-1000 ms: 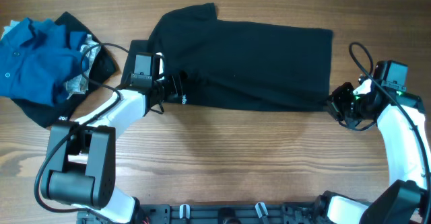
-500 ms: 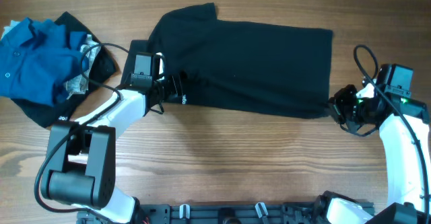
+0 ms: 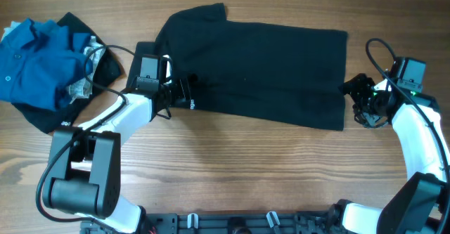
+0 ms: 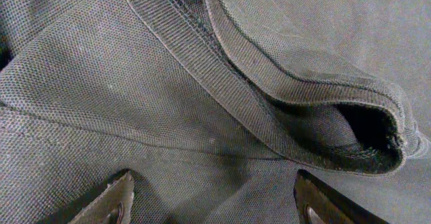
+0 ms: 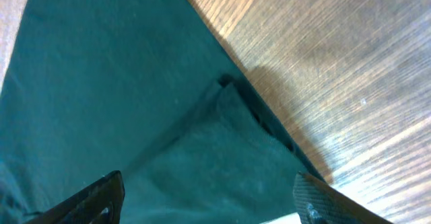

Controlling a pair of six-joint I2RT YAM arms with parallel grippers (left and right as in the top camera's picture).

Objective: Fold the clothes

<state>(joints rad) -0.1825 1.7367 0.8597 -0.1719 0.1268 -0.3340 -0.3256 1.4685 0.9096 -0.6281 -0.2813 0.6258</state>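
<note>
A black shirt (image 3: 260, 65) lies spread across the middle of the table, its lower edge folded up in a band. My left gripper (image 3: 186, 93) stands open over the shirt's left end. In the left wrist view its fingertips (image 4: 116, 200) straddle flat fabric just below a ribbed hem (image 4: 222, 83). My right gripper (image 3: 354, 99) hovers open at the shirt's right edge. In the right wrist view it (image 5: 209, 200) sits over the shirt's layered corner (image 5: 229, 93) and holds nothing.
A pile of clothes sits at the far left, with a blue shirt (image 3: 31, 58) on top of a black garment (image 3: 77, 79). Bare wooden table (image 3: 246, 171) runs along the front. Cables loop from both arms.
My right gripper has opened and let go of the shirt's lower right corner, then drawn back slightly. The corner now lies flat. The left arm has not moved.
</note>
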